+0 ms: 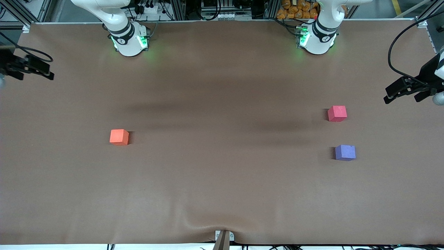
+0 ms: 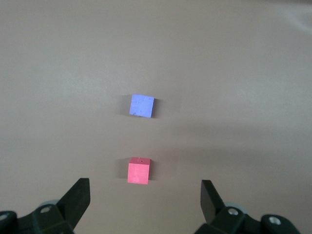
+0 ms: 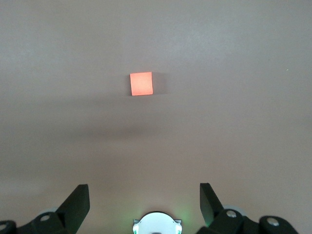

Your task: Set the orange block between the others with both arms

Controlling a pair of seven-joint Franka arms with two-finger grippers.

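Three small matte cubes sit apart on the counter: the orange block (image 1: 119,136), likely light, slightly squashy foam best pinched across two flat sides, near the right pincer (image 3: 145,195), spread like the left pincer (image 2: 145,195) above red cube (image 2: 139,170) and purple cube (image 2: 142,105)

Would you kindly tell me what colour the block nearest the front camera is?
Purple-blue block; clearest in the front view.

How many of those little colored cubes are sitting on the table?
3. The orange block lies alone toward the right arm's end of the table. The pinkish-red cube and the purple-blue cube lie toward the left arm's end, the purple-blue one nearer the front camera. None looks hidden.
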